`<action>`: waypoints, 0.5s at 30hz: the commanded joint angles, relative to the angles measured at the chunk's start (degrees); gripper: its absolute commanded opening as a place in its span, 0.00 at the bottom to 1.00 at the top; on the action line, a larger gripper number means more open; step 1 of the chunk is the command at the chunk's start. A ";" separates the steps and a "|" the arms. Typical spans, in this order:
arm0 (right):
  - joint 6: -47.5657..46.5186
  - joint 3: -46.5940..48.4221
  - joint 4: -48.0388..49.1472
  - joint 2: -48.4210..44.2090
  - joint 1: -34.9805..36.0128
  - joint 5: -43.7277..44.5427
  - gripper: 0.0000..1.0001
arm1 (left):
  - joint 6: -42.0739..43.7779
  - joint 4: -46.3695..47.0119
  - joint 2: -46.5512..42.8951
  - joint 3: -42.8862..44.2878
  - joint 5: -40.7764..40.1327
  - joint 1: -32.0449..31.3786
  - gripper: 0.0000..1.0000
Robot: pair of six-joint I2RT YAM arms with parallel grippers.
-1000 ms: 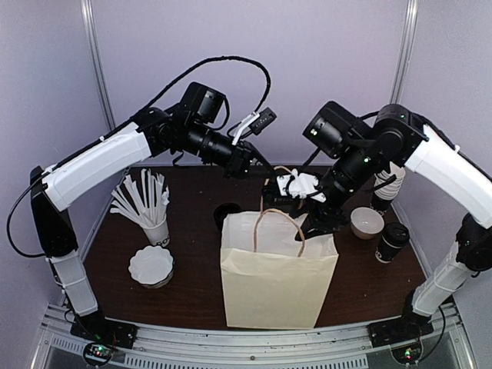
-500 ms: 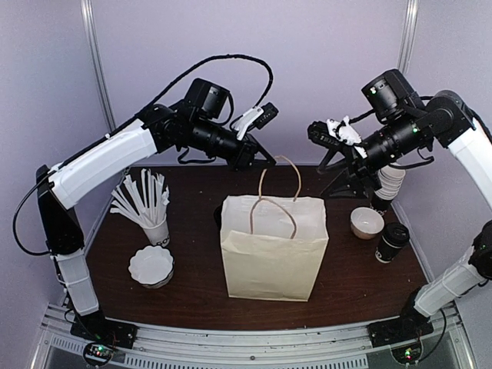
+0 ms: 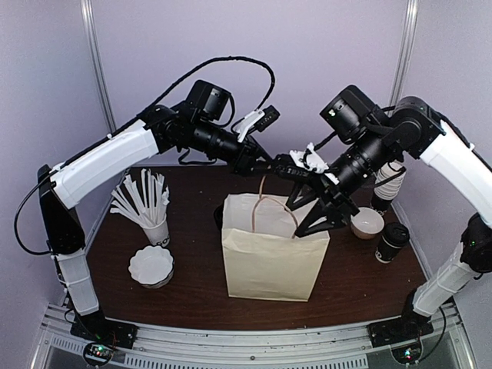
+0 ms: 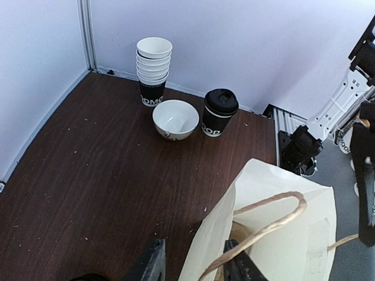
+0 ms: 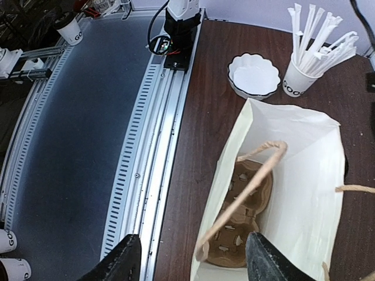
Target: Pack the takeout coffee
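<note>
The takeout coffee (image 3: 393, 242), a dark cup with a black domed lid, stands on the table at the right; it also shows in the left wrist view (image 4: 220, 112). The cream paper bag (image 3: 269, 250) stands open in the middle, with a brown cup carrier (image 5: 243, 228) on its bottom. My left gripper (image 3: 264, 163) is open above the bag's back rim, and the back handle lies between its fingers (image 4: 153, 264). My right gripper (image 3: 307, 215) is open wide at the bag's right rim, above the mouth (image 5: 196, 260). Neither gripper holds anything.
A stack of lidless cups (image 3: 388, 184) and a white bowl (image 3: 367, 222) stand beside the coffee. A cup of straws (image 3: 146, 204) and a fluted white bowl (image 3: 151, 266) stand at the left. The metal rail (image 3: 254, 338) runs along the near edge.
My right arm rose out to the back right, then came back down over the bag's right rim. The bag stands straighter. The left arm has hardly moved.
</note>
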 commanded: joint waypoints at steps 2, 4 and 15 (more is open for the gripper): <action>5.12 2.84 2.85 4.53 2.80 1.79 0.56 | 1.90 0.96 1.15 3.16 3.52 0.37 0.30; 6.49 4.55 3.52 6.20 2.76 3.21 0.38 | 1.75 0.80 1.85 3.98 4.89 0.37 0.25; 1.51 15.14 3.34 3.94 1.61 17.70 0.00 | 0.66 -1.62 2.33 15.06 0.30 0.37 0.00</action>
